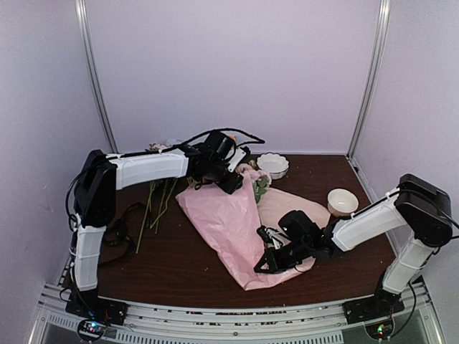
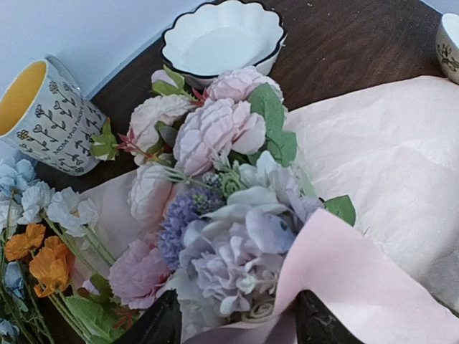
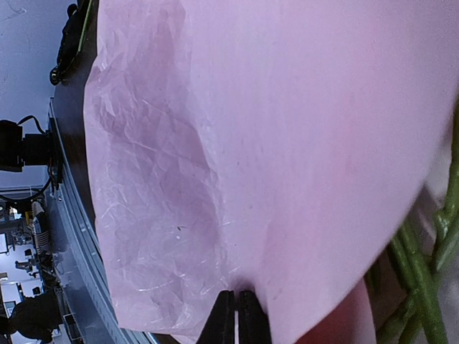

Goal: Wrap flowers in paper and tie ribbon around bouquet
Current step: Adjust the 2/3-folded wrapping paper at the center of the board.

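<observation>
Since your right gripper (image 3: 235,297) is clamped shut on the near edge of the paper (image 3: 251,143), carry that edge up and over the stalks (image 3: 423,287) in one slow arc. Keep the sheet lightly taut so it rolls instead of crumpling; it is thin, and I judge a sideways tug would tear it. Your left gripper (image 2: 237,326) has its fingers either side of the flowers (image 2: 215,136) with a fold of paper between them. It is part open, and the bunch lies on the table (image 1: 179,265), so use the bunch as the anchor you wrap around. The blooms sit at the far end of the sheet, just beside the white bowl (image 2: 219,43) and near the mug (image 2: 50,118). Spare stems (image 1: 154,204) lie apart to the left. Your right arm reaches low and leftward, forearm nearly flat over the table, wrist at the sheet's near corner. Your left arm stretches level from a raised shoulder to the middle, wrist tipped down onto the blooms.
</observation>
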You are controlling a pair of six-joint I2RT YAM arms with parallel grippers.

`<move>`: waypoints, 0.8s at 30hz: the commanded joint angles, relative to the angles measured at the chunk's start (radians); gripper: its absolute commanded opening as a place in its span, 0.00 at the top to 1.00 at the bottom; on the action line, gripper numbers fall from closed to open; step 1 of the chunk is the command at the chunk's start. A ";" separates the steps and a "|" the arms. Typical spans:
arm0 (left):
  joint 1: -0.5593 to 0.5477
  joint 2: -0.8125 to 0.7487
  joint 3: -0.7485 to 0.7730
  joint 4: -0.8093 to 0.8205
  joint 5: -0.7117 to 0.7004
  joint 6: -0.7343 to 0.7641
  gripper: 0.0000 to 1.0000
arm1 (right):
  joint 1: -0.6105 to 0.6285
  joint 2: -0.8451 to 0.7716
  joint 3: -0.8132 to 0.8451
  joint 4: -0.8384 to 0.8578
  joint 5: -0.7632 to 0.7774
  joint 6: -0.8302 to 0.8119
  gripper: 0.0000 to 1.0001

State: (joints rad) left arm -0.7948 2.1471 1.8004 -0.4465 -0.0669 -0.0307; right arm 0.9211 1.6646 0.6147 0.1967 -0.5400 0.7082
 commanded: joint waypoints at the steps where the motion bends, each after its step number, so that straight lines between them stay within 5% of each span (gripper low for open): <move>1: -0.011 0.104 0.071 -0.021 0.021 0.019 0.42 | 0.007 0.004 -0.018 -0.083 0.047 0.000 0.96; 17: -0.011 0.215 0.079 -0.024 -0.056 -0.014 0.42 | 0.015 -0.195 0.066 -0.251 0.100 -0.018 0.92; 24: -0.011 0.214 0.062 -0.018 -0.064 -0.010 0.42 | -0.116 -0.465 0.056 -0.545 0.416 -0.001 0.75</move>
State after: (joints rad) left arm -0.8005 2.3161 1.8793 -0.4446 -0.1135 -0.0353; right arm 0.9016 1.3155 0.6838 -0.1459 -0.3561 0.7036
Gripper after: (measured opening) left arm 0.577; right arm 0.199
